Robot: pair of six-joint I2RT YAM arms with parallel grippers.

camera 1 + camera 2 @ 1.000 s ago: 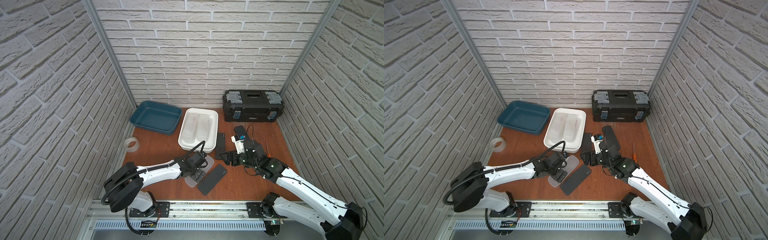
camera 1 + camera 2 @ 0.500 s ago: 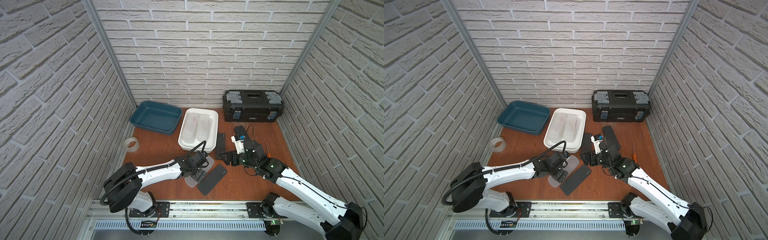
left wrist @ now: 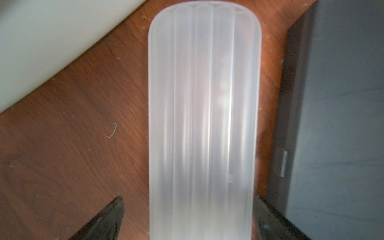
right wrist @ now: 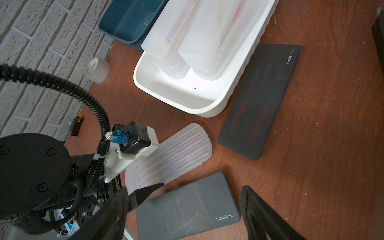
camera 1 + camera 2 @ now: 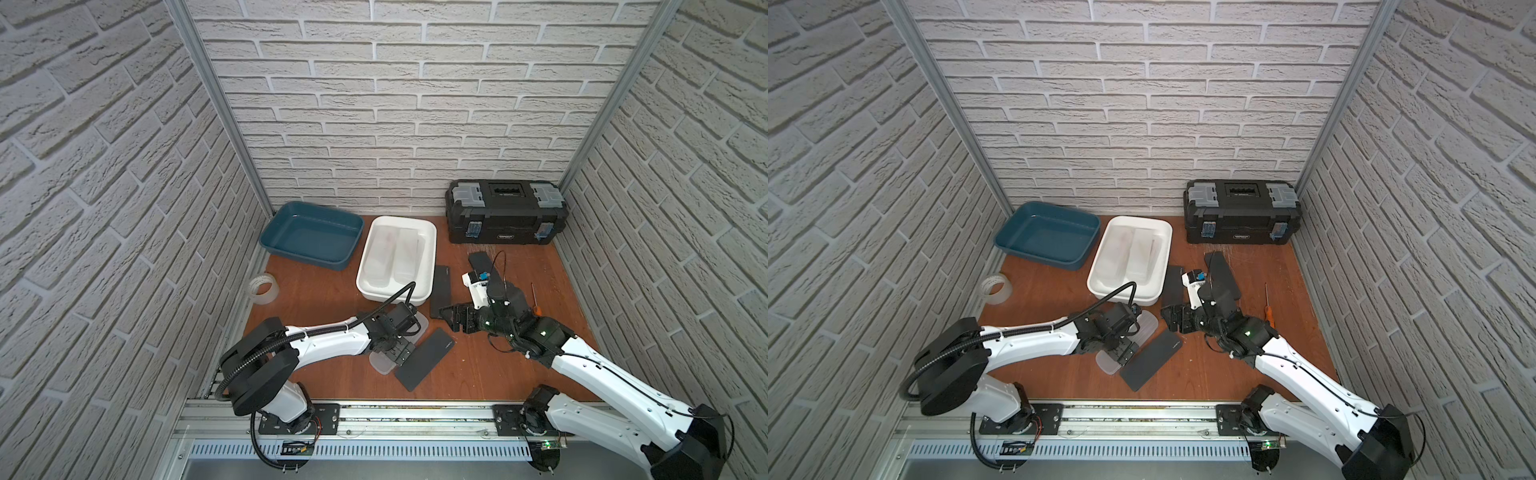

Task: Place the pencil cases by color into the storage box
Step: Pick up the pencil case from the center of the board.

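A frosted white pencil case lies flat on the table in front of the white storage box. My left gripper stands open astride its near end, one finger clear of its side. A black pencil case lies right beside it. My right gripper hangs open above that black case, holding nothing. A second black case lies along the box's right wall, a third behind my right wrist. Two frosted cases lie in the white box.
An empty dark teal tray stands left of the white box. At the back right sits a black toolbox. A clear tape roll stands near the left wall, and an orange-handled screwdriver lies to the right.
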